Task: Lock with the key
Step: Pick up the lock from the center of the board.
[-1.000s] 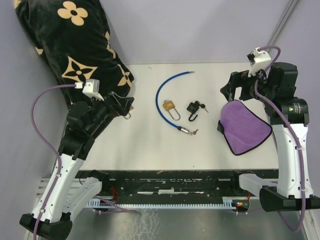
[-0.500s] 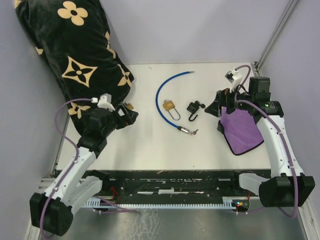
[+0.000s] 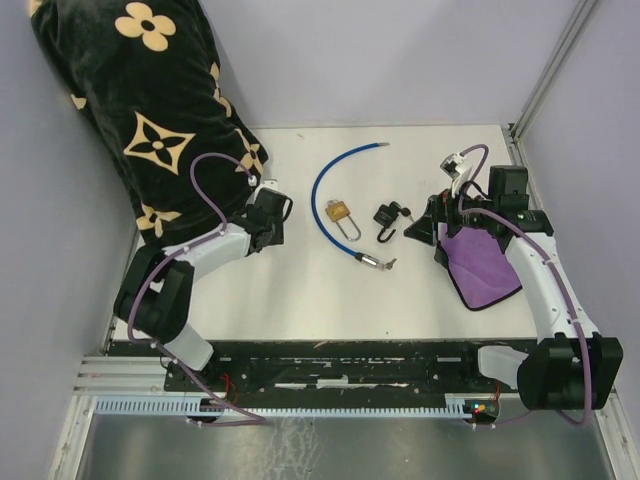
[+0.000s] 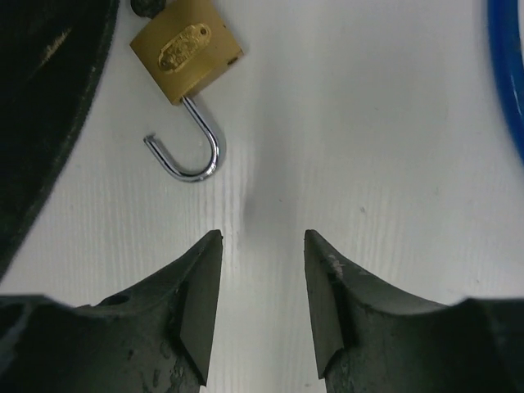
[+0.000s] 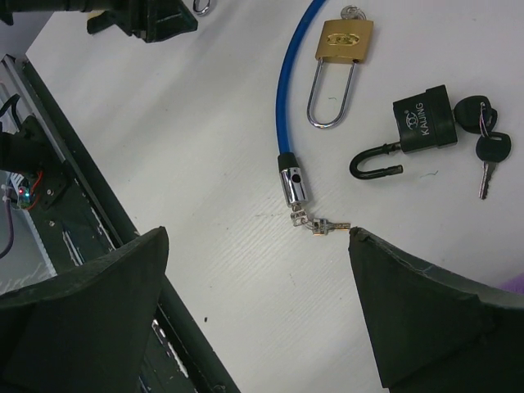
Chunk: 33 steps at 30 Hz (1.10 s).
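Right now I am reaching both arms forward from the near edge of the white table (image 3: 300, 300), elbows bent low. My left gripper (image 3: 268, 216) is hovering close over the tabletop on the left side, its fingers spread with only bare table between them. Just ahead of those tips a small brass padlock (image 4: 188, 49) is lying with its shackle swung open, hard by the edge of the black flowered cushion (image 3: 150, 110). My right gripper (image 3: 424, 226) is hanging over the right half, tilted toward the middle, fingers wide apart and pinching nothing, while its forearm is crossing above a purple cloth (image 3: 488, 268). Nearest below it the chrome head (image 5: 293, 187) of the blue cable lock (image 3: 322, 185) is resting with a small key (image 5: 329, 227) at its end. Farther out the black padlock (image 5: 423, 121) is lying with its shackle open and the black-headed keys (image 5: 483, 151) touching its body. A long-shackle brass padlock (image 5: 346, 39) is sitting beside it inside the cable's bend, so both cable and brass lock are lying between my left gripper and the black padlock.
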Available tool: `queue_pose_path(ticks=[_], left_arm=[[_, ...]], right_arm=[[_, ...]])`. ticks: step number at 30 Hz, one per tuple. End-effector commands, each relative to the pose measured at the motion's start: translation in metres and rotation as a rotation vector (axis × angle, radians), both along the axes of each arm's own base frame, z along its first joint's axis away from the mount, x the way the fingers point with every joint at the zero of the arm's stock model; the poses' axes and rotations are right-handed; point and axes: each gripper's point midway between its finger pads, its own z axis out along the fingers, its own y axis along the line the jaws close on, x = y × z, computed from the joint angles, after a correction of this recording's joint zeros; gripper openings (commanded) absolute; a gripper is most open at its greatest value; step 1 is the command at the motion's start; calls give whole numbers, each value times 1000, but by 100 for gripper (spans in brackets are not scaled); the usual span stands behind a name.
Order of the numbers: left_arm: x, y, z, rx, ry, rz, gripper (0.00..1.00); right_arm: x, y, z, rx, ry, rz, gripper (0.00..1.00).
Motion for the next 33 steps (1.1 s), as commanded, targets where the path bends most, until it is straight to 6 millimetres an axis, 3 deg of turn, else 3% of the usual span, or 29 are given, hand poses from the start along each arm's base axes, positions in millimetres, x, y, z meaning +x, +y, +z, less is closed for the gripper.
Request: queue_pose_path(ticks=[1,7,12,23,33], left_arm=[[38,17,16,83,-32,-19,50],[59,30,7,52,4,-13,48],[67,23,-3,16,35,-35,46],[64,28,-28,5,102,-32,37],[58,29,-39,-11,135,-30,32]], right_arm=[[9,2,12,9,-80,34,99],[11,1,11,5,-74,40,99],[12,2,7,9,-54,42,99],[12,1,4,4,-45,43,99],[12,1,5,4,-45,43,99]])
